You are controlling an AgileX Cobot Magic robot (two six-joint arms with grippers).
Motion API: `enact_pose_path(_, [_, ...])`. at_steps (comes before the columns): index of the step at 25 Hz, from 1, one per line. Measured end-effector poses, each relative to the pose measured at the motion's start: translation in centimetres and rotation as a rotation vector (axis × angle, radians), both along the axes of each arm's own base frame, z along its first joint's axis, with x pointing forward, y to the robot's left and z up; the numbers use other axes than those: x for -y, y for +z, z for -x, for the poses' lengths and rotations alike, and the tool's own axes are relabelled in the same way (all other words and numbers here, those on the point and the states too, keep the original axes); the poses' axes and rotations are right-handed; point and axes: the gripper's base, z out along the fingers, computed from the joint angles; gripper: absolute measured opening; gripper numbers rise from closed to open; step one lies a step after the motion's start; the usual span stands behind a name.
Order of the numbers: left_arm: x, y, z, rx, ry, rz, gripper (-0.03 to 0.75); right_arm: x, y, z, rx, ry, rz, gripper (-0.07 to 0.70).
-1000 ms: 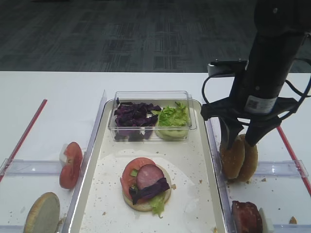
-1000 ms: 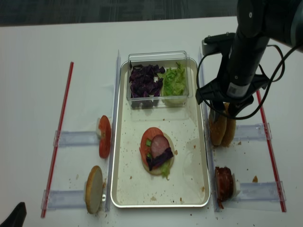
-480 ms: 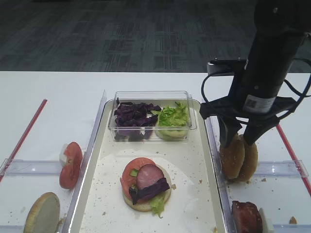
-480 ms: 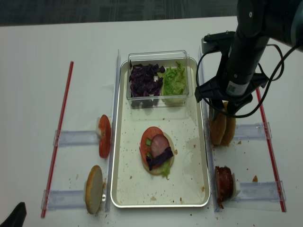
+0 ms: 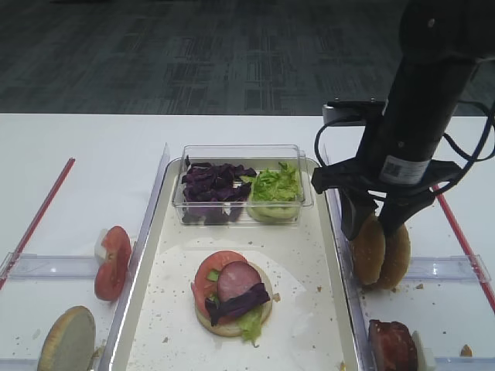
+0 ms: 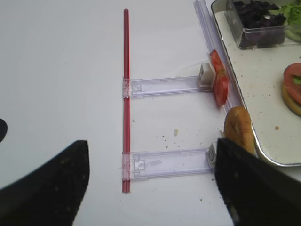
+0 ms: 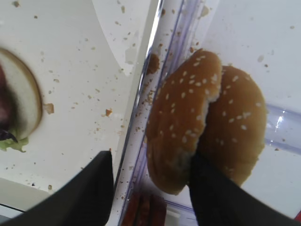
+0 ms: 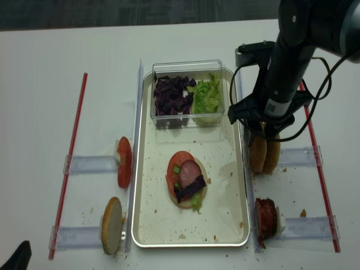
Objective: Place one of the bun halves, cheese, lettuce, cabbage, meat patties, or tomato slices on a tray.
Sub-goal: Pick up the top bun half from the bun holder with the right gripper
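Note:
Two sesame bun halves stand on edge just right of the tray [image 5: 334,255]. The nearer one, with a pale torn patch [image 7: 181,127] [image 5: 369,249], is straddled by my right gripper [image 7: 150,157] [image 5: 370,226]. Its right finger sits between the two buns against the patched one, and its left finger hangs apart over the tray rim, so the jaws are open. Cabbage [image 5: 213,185] and lettuce [image 5: 274,185] fill a clear box. Tomato slices [image 5: 112,263] stand left of the tray and meat patties [image 5: 393,344] to the right. No cheese shows. My left gripper [image 6: 150,183] is open over bare table.
A flat bun disc stacked with tomato, meat, cabbage and lettuce [image 5: 232,290] lies on the tray floor. A pale bun disc [image 5: 69,340] leans at the tray's near left. Clear plastic rails [image 6: 164,86] and red strips [image 6: 125,94] lie on the white table.
My right gripper has shifted a little to the left over the buns. The buns have stayed put and the jaw gap is the same.

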Motion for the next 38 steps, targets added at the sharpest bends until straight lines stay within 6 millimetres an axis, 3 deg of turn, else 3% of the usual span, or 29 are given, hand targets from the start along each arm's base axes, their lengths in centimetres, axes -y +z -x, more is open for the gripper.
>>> enact_pose_path(14, [0.0, 0.0, 0.0, 0.000, 0.000, 0.000, 0.510, -0.2, -1.6, -0.5, -0.032, -0.003, 0.013, 0.391])
enact_pose_path(26, [0.0, 0.0, 0.0, 0.000, 0.000, 0.000, 0.510, -0.2, -2.6, -0.7, -0.052, -0.005, 0.021, 0.320])
enact_pose_path(38, [0.0, 0.0, 0.0, 0.000, 0.000, 0.000, 0.510, -0.2, -2.6, -0.8, -0.041, 0.000, 0.031, 0.171])
